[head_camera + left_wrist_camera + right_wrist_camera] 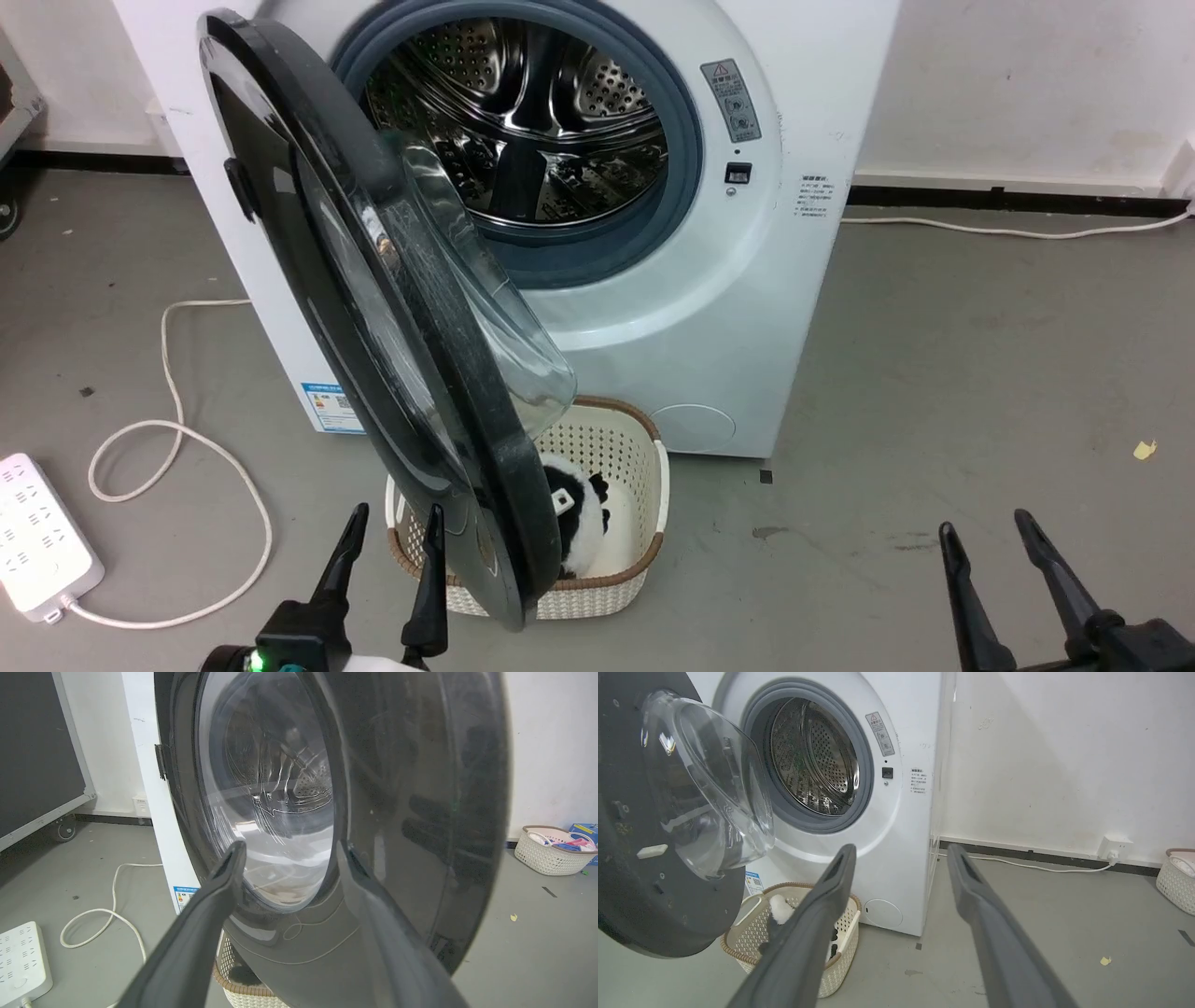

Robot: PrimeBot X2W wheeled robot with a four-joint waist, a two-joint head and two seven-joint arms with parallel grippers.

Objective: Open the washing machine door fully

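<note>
The washing machine door (317,233), round, glossy black with a clear bulging glass bowl (485,308), stands swung out on its left hinge, edge-on towards me. Behind it the grey-ringed steel drum (523,121) lies exposed. My left gripper (390,532) is open at the lower left, just in front of the door's lower outer face; the left wrist view has that outer face (411,812) close ahead of the spread fingers (224,872). My right gripper (990,541) is open at the lower right, well clear of the machine. The right wrist view looks at the door's inner side (668,868).
A white woven basket (644,504) with a black-and-white plush toy (579,513) sits on the floor under the door. A white power strip (37,541) and looping cable (177,439) lie at left. Another basket (551,854) stands by the right wall.
</note>
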